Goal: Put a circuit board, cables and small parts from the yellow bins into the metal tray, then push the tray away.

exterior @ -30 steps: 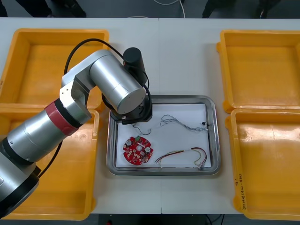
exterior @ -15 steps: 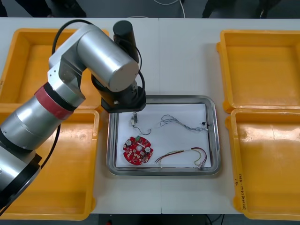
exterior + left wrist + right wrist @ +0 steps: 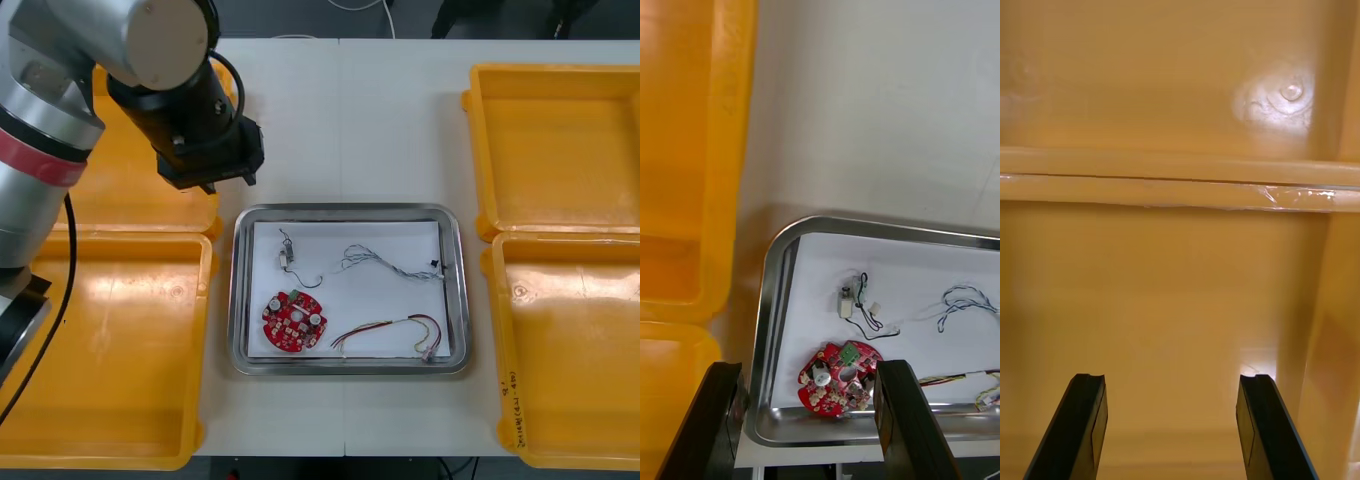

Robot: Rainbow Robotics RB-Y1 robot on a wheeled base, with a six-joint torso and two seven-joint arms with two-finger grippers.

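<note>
Metal tray (image 3: 350,209) holds board (image 3: 293,321), cables (image 3: 372,258), small part (image 3: 285,256); left gripper (image 3: 809,367), spread empty, has lifted past its far-left corner, right gripper (image 3: 1169,379) idles spread over a bin (image 3: 1180,172); push remains.

Tray (image 3: 456,290) between bins (image 3: 555,150); inside: board (image 3: 293,321) left, small metal part (image 3: 286,256) behind board, cables (image 3: 385,262) right.

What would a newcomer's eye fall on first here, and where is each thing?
The big silver left arm looms over the table's far left corner, its left gripper open beside the metal tray. That tray, white inside, sits mid-table holding a round red circuit board and loose cables. Bright yellow bins flank it, the right gripper open over one.
</note>
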